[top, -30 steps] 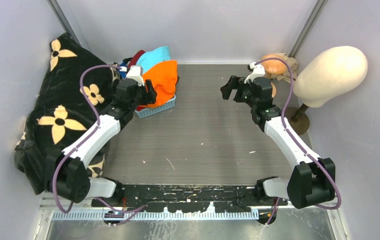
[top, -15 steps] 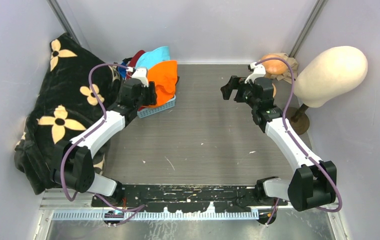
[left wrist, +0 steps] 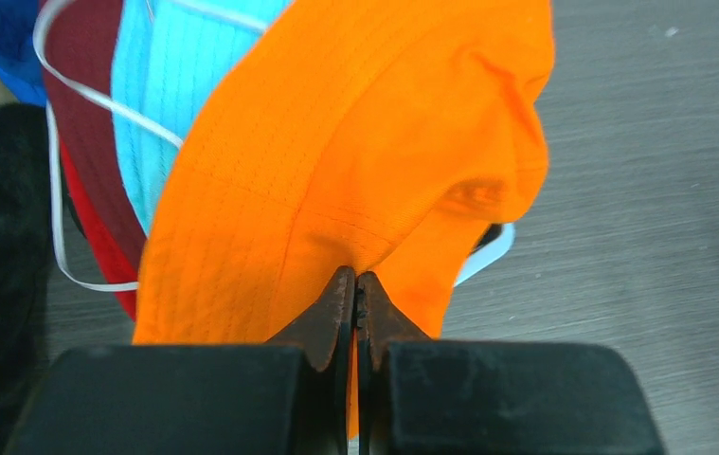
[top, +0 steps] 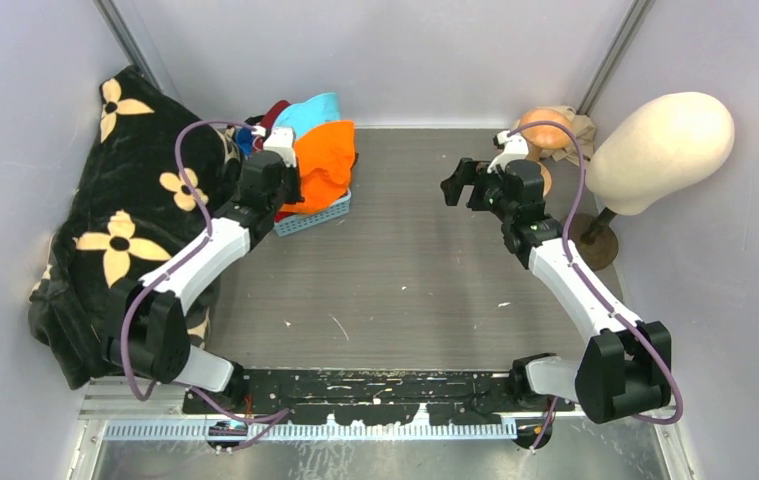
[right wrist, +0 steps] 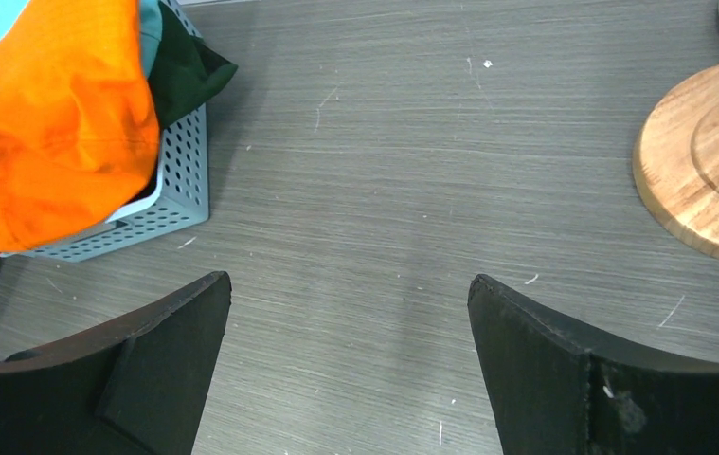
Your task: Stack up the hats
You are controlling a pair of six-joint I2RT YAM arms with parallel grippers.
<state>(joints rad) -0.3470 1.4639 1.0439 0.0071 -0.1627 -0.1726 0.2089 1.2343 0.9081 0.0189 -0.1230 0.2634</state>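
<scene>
Several hats are piled in a pale blue basket (top: pixel 317 216) at the back left. The orange bucket hat (top: pixel 327 158) lies on top, with a teal hat (top: pixel 311 108), a red hat (top: pixel 275 112) and a blue one (top: pixel 245 138) behind it. My left gripper (top: pixel 290 182) is shut on a fold of the orange hat (left wrist: pixel 355 142), the tips (left wrist: pixel 355 281) pinching the fabric. The left wrist view also shows the teal hat (left wrist: pixel 166 85). A dark green hat (right wrist: pixel 185 76) pokes out of the basket (right wrist: pixel 180 180). My right gripper (right wrist: pixel 350 284) hangs open over bare table.
A cream head form (top: pixel 660 148) on a round wooden base (right wrist: pixel 706 171) stands at the right. A beige cloth (top: pixel 552 124) lies at the back right. A black cloth with tan flowers (top: pixel 115 230) covers the left side.
My left gripper has reached a little further into the orange hat and closed on its fabric. The right arm has hardly moved and stays open.
</scene>
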